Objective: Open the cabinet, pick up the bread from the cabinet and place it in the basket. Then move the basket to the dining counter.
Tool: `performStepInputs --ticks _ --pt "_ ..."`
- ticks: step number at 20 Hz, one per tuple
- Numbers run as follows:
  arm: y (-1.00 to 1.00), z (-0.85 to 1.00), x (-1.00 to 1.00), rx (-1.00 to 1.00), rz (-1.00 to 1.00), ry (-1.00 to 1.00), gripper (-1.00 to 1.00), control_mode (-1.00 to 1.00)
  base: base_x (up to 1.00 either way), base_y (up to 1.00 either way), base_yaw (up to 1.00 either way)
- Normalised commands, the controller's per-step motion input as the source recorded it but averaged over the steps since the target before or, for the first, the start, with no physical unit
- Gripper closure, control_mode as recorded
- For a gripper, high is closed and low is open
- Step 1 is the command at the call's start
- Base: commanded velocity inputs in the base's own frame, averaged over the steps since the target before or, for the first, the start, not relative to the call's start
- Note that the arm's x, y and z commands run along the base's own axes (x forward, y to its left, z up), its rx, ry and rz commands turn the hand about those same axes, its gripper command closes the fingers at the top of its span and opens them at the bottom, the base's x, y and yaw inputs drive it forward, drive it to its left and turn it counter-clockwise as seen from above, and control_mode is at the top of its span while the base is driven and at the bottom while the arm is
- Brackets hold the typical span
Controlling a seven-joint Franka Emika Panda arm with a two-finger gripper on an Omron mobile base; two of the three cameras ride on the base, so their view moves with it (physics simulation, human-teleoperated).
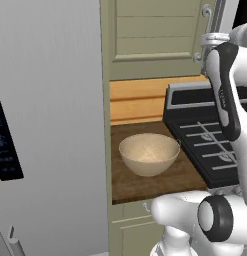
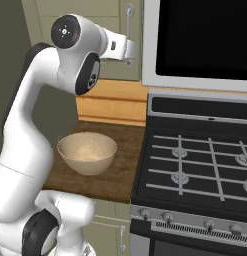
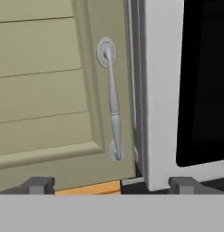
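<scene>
The cabinet is a pale sage-green panelled door, closed, with a curved silver bar handle at its right edge. My gripper is open and faces the handle from a short way off, its two dark fingertips spread wide below the door's lower edge, holding nothing. From the base cameras the hand sits raised beside the handle. The round tan basket stands empty on the small brown worktop below the cabinet. The bread is hidden. The dining counter is out of view.
A grey fridge stands left of the worktop. A black stove with burner grates lies to its right, and a microwave hangs above it, close against the cabinet's handle side. Small green drawers sit under the worktop.
</scene>
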Motion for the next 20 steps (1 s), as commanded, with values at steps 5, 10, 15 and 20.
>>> performStepInputs --ticks 5,10,15,20 --pt "-0.02 0.18 0.19 0.12 -0.02 0.03 -1.00 -1.00 0.00 0.00 0.00" --pt "0.03 0.00 0.17 0.18 -0.03 0.00 -1.00 -1.00 0.00 0.00 0.00" --pt "0.00 -0.09 0.28 0.21 -0.01 0.00 -1.00 -1.00 0.00 0.00 0.00" --pt "0.00 -0.30 0.23 0.16 0.00 -0.10 -1.00 -1.00 0.00 0.00 0.00"
